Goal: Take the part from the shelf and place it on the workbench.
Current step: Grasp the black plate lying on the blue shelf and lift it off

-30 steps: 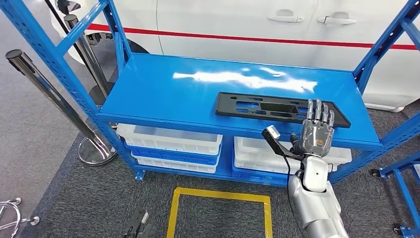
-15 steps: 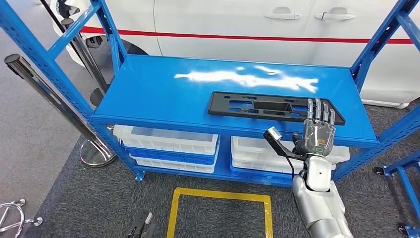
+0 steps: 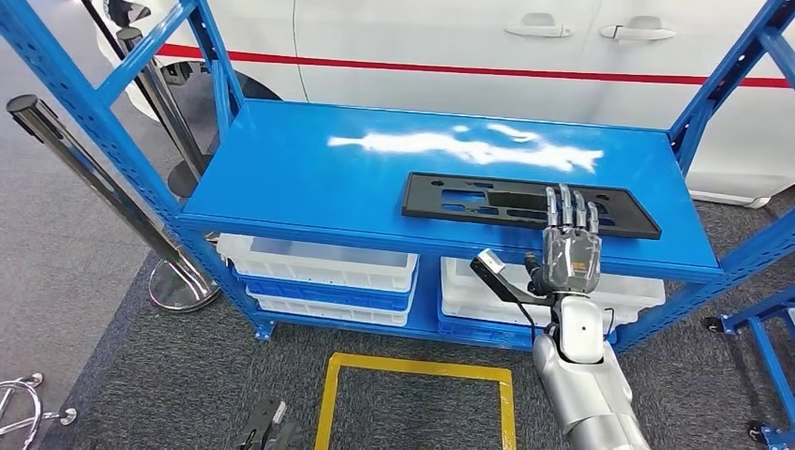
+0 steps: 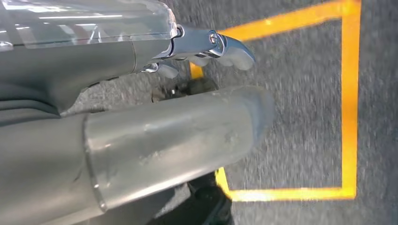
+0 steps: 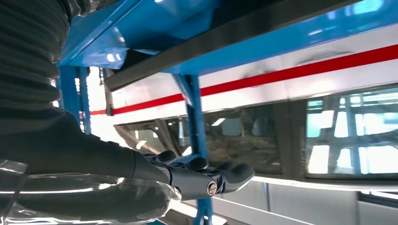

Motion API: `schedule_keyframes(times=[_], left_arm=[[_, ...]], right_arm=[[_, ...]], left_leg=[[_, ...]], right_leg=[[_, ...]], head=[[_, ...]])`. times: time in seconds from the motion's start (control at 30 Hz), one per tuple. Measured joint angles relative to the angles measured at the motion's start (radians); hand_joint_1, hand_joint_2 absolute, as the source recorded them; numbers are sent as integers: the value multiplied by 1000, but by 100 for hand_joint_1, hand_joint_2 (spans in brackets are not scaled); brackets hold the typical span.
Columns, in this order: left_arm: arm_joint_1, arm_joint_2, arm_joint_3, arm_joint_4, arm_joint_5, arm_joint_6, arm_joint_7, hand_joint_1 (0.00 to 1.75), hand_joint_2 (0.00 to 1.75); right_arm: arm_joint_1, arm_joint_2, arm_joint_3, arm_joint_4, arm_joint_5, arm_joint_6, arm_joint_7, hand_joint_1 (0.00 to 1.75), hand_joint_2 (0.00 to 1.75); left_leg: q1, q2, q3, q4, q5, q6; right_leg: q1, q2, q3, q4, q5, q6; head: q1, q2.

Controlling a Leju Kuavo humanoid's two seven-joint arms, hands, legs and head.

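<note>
At the far left, steel posts (image 3: 94,178) are standing on the grey carpet, beside the blue shelf (image 3: 309,178). Low down, the left hand (image 4: 141,136) is hanging over the floor by a yellow square (image 3: 417,394); its thumb and fingers (image 4: 220,47) are lying straight with nothing between them, so it is reading as released.

Further right, white bins (image 3: 319,267) are sitting on the lower tier. On the top tier the part (image 3: 487,202), a flat black panel with cut-outs, is lying with its long axis running left to right, parallel to the shelf's front edge and close to it.

The right hand (image 3: 567,248) is reaching up in front of that edge, fingers extended and apart, holding nothing. Its fingertips are overlapping the part's near edge toward the right end; whether they are touching it cannot be told. The part is lying just ahead of these fingers, so the right hand is plainly the nearer one.

Behind the shelf, a white car (image 3: 525,56) with a red stripe is standing.
</note>
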Motion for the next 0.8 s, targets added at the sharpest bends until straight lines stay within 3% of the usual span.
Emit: schedule_keyframes(times=[0.07,0.1,0.17,0.2,0.23,0.27,0.3,0.37,0.53,0.6,0.67,0.7,0.73,0.8], left_arm=[[-1,0,0,0,9,3,-1,0,0],[-1,0,0,0,13,6,0,0,0],[0,0,0,0,19,12,2,0,0],[1,0,0,0,19,13,1,0,0],[3,0,0,0,19,13,-1,0,0],[4,0,0,0,19,13,-4,0,0],[4,0,0,0,18,12,-8,0,0],[3,0,0,0,16,10,-14,0,0],[3,1,0,0,16,10,-19,0,0],[3,2,0,0,21,10,-22,0,0],[4,2,0,0,30,12,-22,0,0],[6,2,0,0,34,13,-22,0,0],[7,2,0,0,35,14,-22,0,0],[8,2,0,0,36,15,-23,0,0]], right_arm=[[2,13,16,-5,-8,0,-21,0,175],[5,20,25,-8,-12,0,-32,0,175],[11,24,38,-8,-13,0,-42,0,175],[16,26,46,-6,-12,0,-44,0,175],[19,29,55,-4,-10,0,-46,0,175],[20,32,64,-3,-8,0,-46,0,175],[21,34,75,-1,-6,0,-47,0,175],[21,40,93,0,-4,0,-47,0,175],[25,50,130,5,-6,0,-54,0,175],[25,56,149,5,-12,0,-62,0,175],[31,62,168,5,-12,0,-66,0,175],[35,64,176,5,-11,0,-65,0,175],[39,65,182,5,-10,0,-64,0,175],[43,68,192,4,-10,0,-62,0,175]], left_leg=[[-1,1,30,-71,19,18],[0,2,34,-81,22,23],[2,2,36,-85,25,28],[2,1,36,-84,24,28],[2,1,36,-82,22,28],[2,0,36,-79,20,26],[2,0,37,-74,16,24],[-1,-1,34,-65,8,15],[-1,0,29,-48,-12,-11],[2,1,-7,35,-59,-21],[5,1,-76,169,-113,-28],[6,1,-102,211,-121,-29],[6,1,-110,217,-108,-28],[5,1,-70,116,-34,-21]], right_leg=[[1,-1,-25,50,-35,18],[1,0,-50,103,-65,28],[0,-1,-109,227,-120,34],[0,-1,-125,256,-123,35],[-1,-1,-124,251,-106,36],[-2,-1,-104,208,-74,35],[-3,-1,-73,140,-38,33],[0,-1,-20,32,-1,26],[2,0,-3,1,-5,-2],[-2,-1,5,-2,-5,-11],[0,-1,8,-1,-9,-16],[0,-1,9,-1,-11,-17],[1,0,11,-1,-13,-17],[2,2,20,0,-19,-15]], head=[[1,0],[1,0],[1,0],[1,0],[1,0],[1,0],[1,0],[1,0],[0,0],[0,0],[0,0],[0,0],[0,0],[0,0]])
